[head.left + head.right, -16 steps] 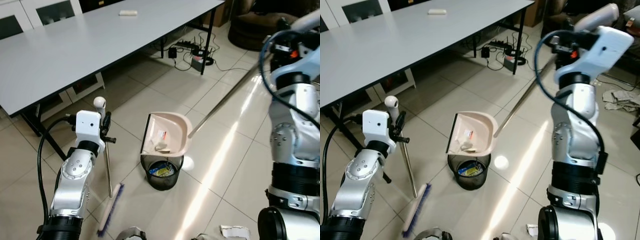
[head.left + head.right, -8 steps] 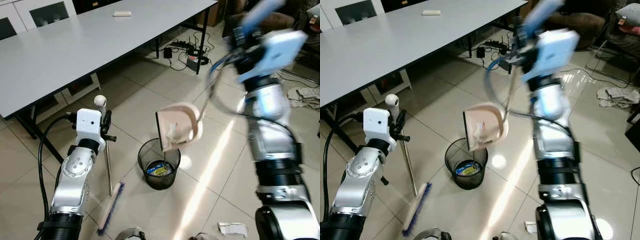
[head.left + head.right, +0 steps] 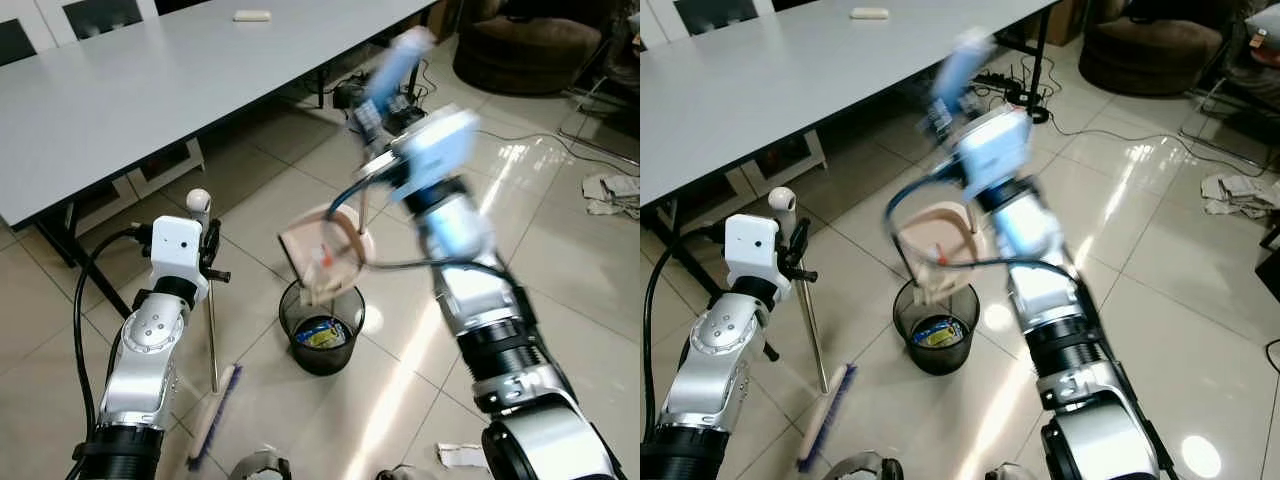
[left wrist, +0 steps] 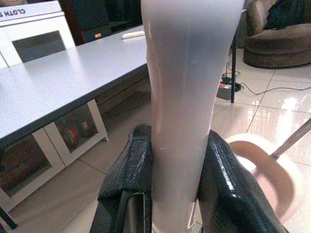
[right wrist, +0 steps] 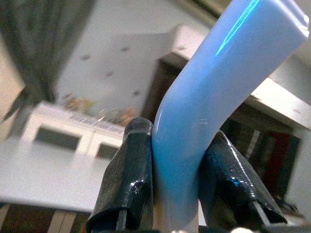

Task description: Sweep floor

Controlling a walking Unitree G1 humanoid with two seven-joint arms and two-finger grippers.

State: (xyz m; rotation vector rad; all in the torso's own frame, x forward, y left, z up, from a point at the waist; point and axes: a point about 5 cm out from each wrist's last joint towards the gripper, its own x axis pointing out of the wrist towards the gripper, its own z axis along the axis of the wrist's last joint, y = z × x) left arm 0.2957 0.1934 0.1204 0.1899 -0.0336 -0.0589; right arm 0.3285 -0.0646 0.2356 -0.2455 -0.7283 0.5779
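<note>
My left gripper [image 3: 207, 243] is shut on the pale top of the broom handle [image 4: 181, 87], holding the broom upright. The broom's head [image 3: 213, 415] rests on the tiles at my left. My right gripper [image 3: 372, 105], blurred, is shut on the blue grip [image 5: 204, 97] of the long dustpan handle. The pink dustpan [image 3: 322, 255] hangs tilted steeply over the black mesh bin [image 3: 322, 325], with scraps of litter on its face. Coloured rubbish lies in the bottom of the bin.
A long grey table [image 3: 150, 90] stands at the back left, with cabinets under it. Cables and a power strip [image 3: 395, 100] lie by its far leg. Crumpled paper [image 3: 605, 190] sits on the floor at right, a scrap [image 3: 460, 455] near my feet, a dark sofa [image 3: 530, 45] behind.
My right arm has swung left and in over the bin, tipping the dustpan from nearly flat to steep. The left arm and broom have stayed put.
</note>
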